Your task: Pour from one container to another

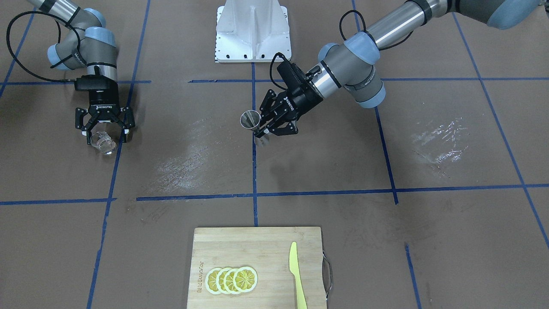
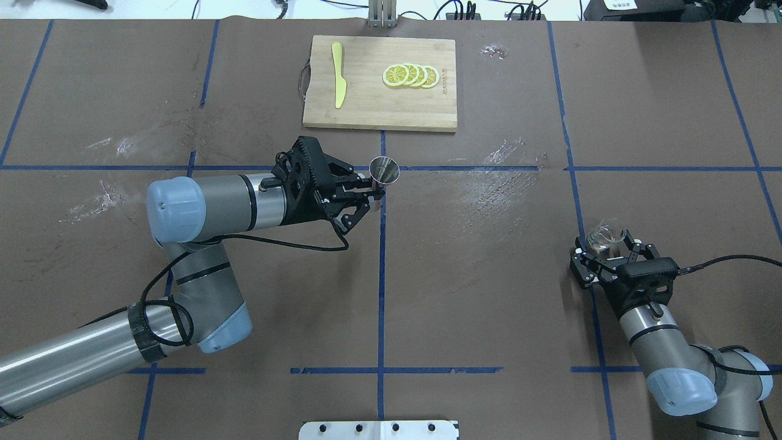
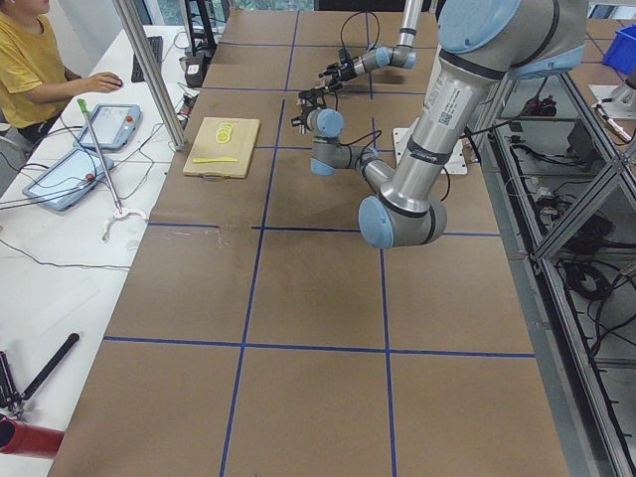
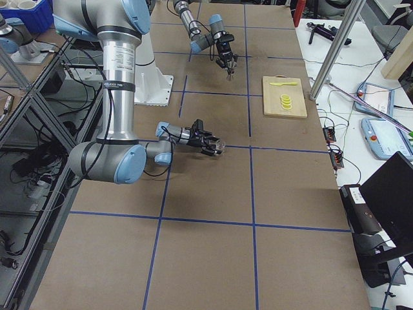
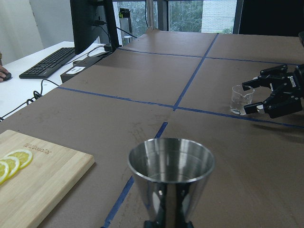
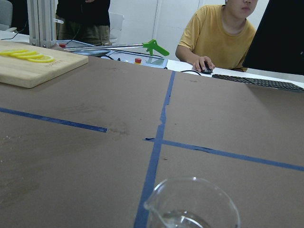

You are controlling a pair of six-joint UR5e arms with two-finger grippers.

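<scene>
Here, pinched tight at its thin middle by the left gripper (image 1: 262, 128): the metal jigger (image 1: 250, 119), standing straight, mouth up, over the blue tape line (image 1: 254, 171) in the middle of the brown surface (image 1: 343, 171). Not touching the surface but well above it.

Well apart from it, on the robot's right side: the clear cup (image 1: 103, 143), upright, tucked between the wide-spread fingertips of the right gripper (image 1: 106, 134). Still open, not squeezing, with a gap on each side.

From above, only a small glassy blob for the cup. From the right wrist, much more: a round rim with a tiny pouring lip and a little clear liquid at the bottom. From the left wrist, right up close, the open mouth of the jigger, and far behind it the cup with black fingers around it.

Silver and shiny like a mirror, wide at the top and narrow lower down. See-through, short and round for the cup.
</scene>
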